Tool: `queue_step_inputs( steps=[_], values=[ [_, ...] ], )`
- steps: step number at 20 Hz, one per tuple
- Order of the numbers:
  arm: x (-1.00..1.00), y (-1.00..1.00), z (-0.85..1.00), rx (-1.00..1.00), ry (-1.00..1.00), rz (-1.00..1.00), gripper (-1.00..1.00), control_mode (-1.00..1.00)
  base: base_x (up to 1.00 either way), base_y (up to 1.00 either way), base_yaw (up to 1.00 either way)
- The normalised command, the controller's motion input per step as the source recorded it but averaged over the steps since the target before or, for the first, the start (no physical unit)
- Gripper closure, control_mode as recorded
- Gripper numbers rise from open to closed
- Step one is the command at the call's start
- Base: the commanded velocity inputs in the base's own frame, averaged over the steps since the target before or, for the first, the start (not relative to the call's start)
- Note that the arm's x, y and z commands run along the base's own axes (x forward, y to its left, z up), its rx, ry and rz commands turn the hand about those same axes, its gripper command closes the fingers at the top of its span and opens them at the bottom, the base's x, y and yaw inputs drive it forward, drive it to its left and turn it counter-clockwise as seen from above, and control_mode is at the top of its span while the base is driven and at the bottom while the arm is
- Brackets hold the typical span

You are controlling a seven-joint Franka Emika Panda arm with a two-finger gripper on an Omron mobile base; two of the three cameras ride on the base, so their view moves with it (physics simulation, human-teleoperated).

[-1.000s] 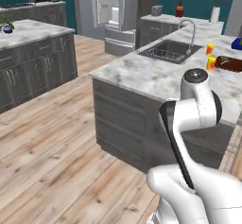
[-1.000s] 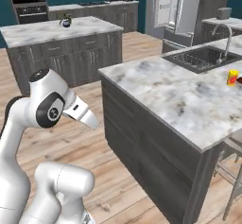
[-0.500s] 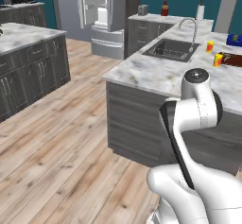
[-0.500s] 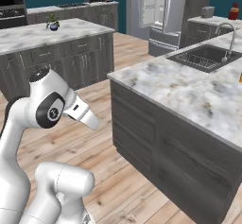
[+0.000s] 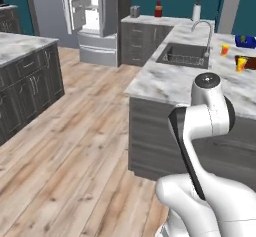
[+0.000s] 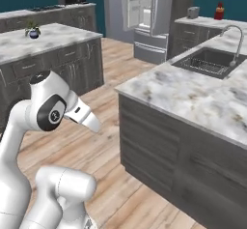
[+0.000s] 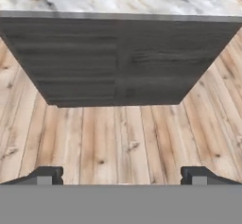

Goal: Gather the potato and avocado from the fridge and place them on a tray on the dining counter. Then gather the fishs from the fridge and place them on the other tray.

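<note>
The fridge (image 5: 91, 8) stands at the far end of the room with its upper doors swung open on a white shelved inside, and is also visible as the fridge (image 6: 144, 6). From here I cannot make out the potato, avocado or fishs. The dining counter (image 5: 170, 83) has a marbled top and an inset sink (image 5: 184, 56). At its far right lie the blue tray (image 5: 245, 41) and the dark reddish-brown other tray (image 5: 248, 60). My gripper (image 7: 122, 176) is open and empty, hanging over wood floor and facing the dining counter's dark end panel (image 7: 118, 62).
A second marbled island (image 6: 43, 42) with a small potted plant (image 6: 33, 30) runs along the left. Small yellow-and-red items (image 5: 225, 49) stand near the trays. A back counter (image 5: 150, 21) carries a toaster and a red bottle. Wood floor (image 5: 75, 146) lies between the islands toward the fridge.
The whole picture has shifted: the base has driven forward and turned, so the fridge looks nearer and the counter sits further right. The gripper stays open.
</note>
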Motion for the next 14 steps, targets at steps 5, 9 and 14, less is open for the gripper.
queue_step_inputs(
  steps=[5, 9, 14],
  values=[
    [0.0, 0.0, 0.0, 0.0, 0.0, 0.0, -1.0, 1.0, 0.72, 1.0, -0.31],
    [0.0, 0.0, 0.0, 0.0, 0.0, 0.0, -1.0, 1.0, 0.74, 1.0, -0.33],
    [0.0, 0.0, 0.0, 0.0, 0.0, 0.0, -1.0, 1.0, 0.76, 1.0, -0.33]
  ],
)
